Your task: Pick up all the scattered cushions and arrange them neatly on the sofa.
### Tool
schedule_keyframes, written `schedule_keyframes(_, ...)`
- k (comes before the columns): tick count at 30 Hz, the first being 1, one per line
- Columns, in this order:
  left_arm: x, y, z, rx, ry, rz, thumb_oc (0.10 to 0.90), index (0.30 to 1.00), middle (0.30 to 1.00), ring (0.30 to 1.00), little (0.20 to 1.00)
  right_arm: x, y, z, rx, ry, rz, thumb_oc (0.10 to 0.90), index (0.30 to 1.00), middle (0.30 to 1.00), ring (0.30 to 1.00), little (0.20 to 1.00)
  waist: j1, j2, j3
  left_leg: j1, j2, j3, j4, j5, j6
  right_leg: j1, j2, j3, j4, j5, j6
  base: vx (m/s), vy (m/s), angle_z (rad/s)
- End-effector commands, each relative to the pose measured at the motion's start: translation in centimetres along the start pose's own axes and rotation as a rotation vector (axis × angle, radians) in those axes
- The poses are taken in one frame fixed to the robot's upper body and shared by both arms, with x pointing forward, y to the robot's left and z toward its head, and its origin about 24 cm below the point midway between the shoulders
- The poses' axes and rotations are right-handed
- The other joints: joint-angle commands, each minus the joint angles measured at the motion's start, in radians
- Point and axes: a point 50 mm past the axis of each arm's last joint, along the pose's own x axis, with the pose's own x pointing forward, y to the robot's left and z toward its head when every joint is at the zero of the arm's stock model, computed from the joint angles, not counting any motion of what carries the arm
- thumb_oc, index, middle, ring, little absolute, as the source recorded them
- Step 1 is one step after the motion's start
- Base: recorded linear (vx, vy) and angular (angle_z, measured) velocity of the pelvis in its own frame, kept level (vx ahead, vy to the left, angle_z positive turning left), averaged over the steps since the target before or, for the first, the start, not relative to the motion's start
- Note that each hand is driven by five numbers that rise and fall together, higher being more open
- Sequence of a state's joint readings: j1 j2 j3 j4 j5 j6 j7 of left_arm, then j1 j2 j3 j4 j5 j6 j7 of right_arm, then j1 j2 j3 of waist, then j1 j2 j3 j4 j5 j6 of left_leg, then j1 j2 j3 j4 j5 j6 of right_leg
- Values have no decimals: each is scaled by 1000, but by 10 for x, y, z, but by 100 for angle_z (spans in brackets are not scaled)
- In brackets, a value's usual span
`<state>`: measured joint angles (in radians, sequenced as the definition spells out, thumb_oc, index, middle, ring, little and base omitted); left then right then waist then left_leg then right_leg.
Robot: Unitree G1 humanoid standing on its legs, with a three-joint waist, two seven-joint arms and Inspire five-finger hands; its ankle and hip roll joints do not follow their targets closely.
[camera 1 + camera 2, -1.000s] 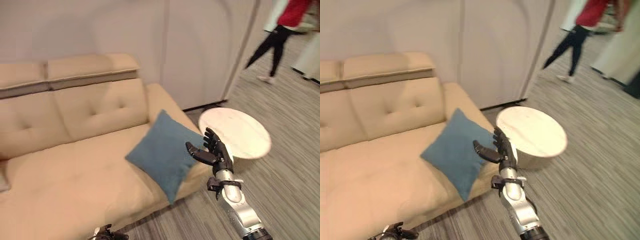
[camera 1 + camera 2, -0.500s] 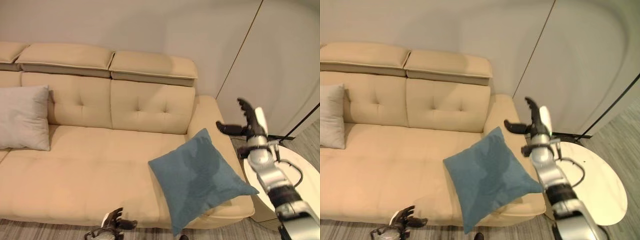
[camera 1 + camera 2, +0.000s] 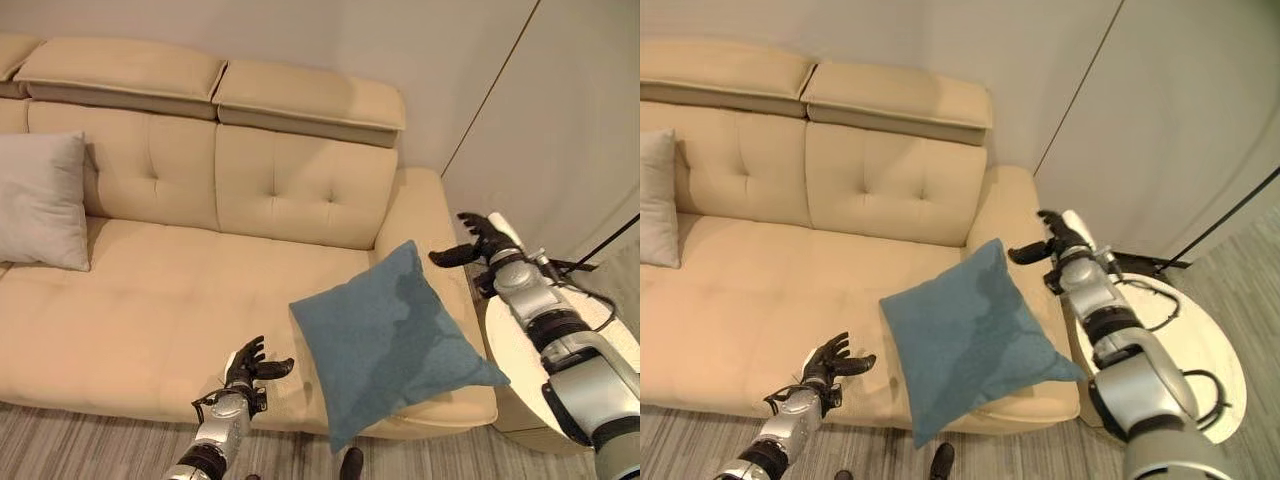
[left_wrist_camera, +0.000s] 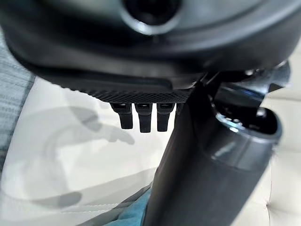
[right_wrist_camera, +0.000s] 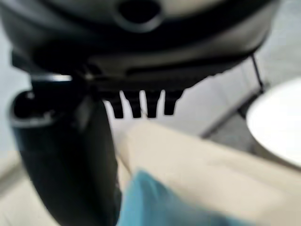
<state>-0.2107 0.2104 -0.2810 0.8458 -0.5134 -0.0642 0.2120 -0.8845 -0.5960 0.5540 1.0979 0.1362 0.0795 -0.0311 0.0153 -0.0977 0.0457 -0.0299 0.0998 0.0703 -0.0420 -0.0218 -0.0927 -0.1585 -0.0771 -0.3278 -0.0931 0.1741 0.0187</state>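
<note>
the blue cushion point(image 3: 393, 338) lay tilted on the beige sofa point(image 3: 150, 320), its near corner overhanging the seat edge; a nudge might tip it off. both the left hand point(image 3: 249, 365) and right hand point(image 3: 478, 244) were spread, empty. since half a second earlier the left hand had risen toward the cushion.

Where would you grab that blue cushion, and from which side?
Probably by two opposite corners. The blue cushion lies tilted on the sofa, one corner overhanging the seat front. The left hand could take that corner from below, the right hand the top corner near the armrest.
</note>
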Motion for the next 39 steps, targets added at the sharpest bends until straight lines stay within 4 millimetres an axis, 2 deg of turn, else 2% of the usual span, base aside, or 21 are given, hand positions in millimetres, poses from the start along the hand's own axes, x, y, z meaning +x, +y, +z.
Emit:
schedule_keyframes(1,4,-40,64,-19,-246,-160,800,900,900,900,900,3,-52,52,104,-114,-83,800,900,900,900,900,12,-29,45,-55,-12,28,-45,26,-31,130,-33,-27,6,-182,96,-43,-22,2)
schedule_keyframes(6,4,-42,57,-20,-211,-194,800,900,900,900,900,5,-30,33,79,13,132,800,900,900,900,900,20,-30,56,-54,-10,22,-45,30,-34,138,-29,-38,6,-185,90,-3,-17,7)
schedule_keyframes(7,4,-44,50,0,-185,-214,800,900,900,900,900,3,-10,22,61,33,312,800,900,900,900,900,24,-32,57,-49,-9,20,-45,29,-36,145,-29,-44,6,-188,88,12,-13,7)
schedule_keyframes(8,4,-44,49,0,-184,-214,800,900,900,900,900,3,-10,21,61,34,312,800,900,900,900,900,24,-32,56,-50,-9,19,-45,29,-35,145,-29,-45,6,-188,88,0,0,0)
schedule_keyframes(9,4,-48,44,-15,-162,-230,800,900,900,900,900,-3,9,1,32,86,473,800,900,900,900,900,29,-34,55,-47,-9,12,-45,28,-36,152,-29,-55,6,-191,86,0,0,0)
schedule_keyframes(11,4,-48,42,-25,-156,-229,800,900,900,900,900,-4,13,1,37,83,510,800,900,900,900,900,30,-35,56,-47,-9,12,-45,28,-37,153,-29,-57,6,-192,85,-10,-12,6)
schedule_keyframes(14,8,-50,33,-35,-99,-214,800,900,900,900,900,-16,59,-3,152,42,752,800,900,900,900,900,39,-38,62,-28,-4,19,-45,23,-39,164,-25,-54,6,-196,82,-16,-1,1)
schedule_keyframes(15,9,-50,28,-35,-78,-210,800,900,900,900,900,-20,70,-4,159,34,809,800,900,900,900,900,40,-39,62,-24,-3,20,-45,22,-39,167,-24,-55,6,-197,81,-7,4,-3)
schedule_keyframes(16,9,-50,28,-35,-78,-210,800,900,900,900,900,-20,70,-4,159,34,809,800,900,900,900,900,38,-40,59,-28,-5,19,-45,24,-38,164,-25,-56,6,-196,81,9,2,-7)
schedule_keyframes(17,9,-48,20,-40,-41,-200,800,900,900,900,900,-30,92,-4,124,29,925,800,900,900,900,900,42,-43,57,-11,-3,22,-45,16,-38,178,-24,-57,6,-198,80,10,6,-7)
schedule_keyframes(19,9,-48,15,-51,-16,-194,800,900,900,900,900,-39,108,-5,7,38,1026,800,900,900,900,900,44,-46,54,1,-3,22,-45,12,-38,188,-23,-60,6,-200,79,14,4,-7)
schedule_keyframes(21,9,-47,10,-57,4,-187,800,900,900,900,900,-45,121,-15,-91,88,1075,800,900,900,900,900,46,-49,49,11,-3,23,-45,9,-37,199,-21,-62,6,-202,78,0,0,0)
schedule_keyframes(24,11,-41,6,-71,33,-161,800,900,900,900,900,-58,140,-15,-279,97,1188,430,345,345,345,345,47,-55,42,25,-3,24,-45,2,-35,213,-21,-65,6,-205,76,0,0,0)
schedule_keyframes(25,11,-40,7,-85,33,-153,800,900,900,900,900,-63,145,-15,-295,85,1222,400,300,300,300,300,43,-57,36,23,-4,25,-45,4,-34,211,-23,-67,6,-202,77,2,8,-4)
schedule_keyframes(27,11,-40,4,-110,52,-138,800,900,900,900,900,-69,152,-22,-311,75,1240,400,300,300,300,300,37,-57,30,30,-4,29,-45,1,-32,216,-22,-67,6,-201,78,0,0,0)
schedule_keyframes(30,12,-34,0,-163,81,-79,800,900,900,900,900,-62,151,-14,-321,-5,1129,400,300,300,300,300,25,-56,20,41,-4,41,-45,-3,-27,220,-21,-59,6,-199,79,7,33,-1)
schedule_keyframes(33,11,-33,-4,-192,92,-55,800,900,900,900,900,-60,149,-11,-257,-84,1045,400,300,300,300,300,12,-50,11,48,-5,52,-45,-8,-23,221,-22,-51,6,-197,80,5,39,-5)
schedule_keyframes(39,7,-24,-5,-286,70,16,800,900,900,900,900,-54,122,16,-132,-331,708,400,300,300,300,300,-4,-33,-2,64,-8,65,-45,-21,-13,231,-25,-38,6,-195,84,15,33,-5)
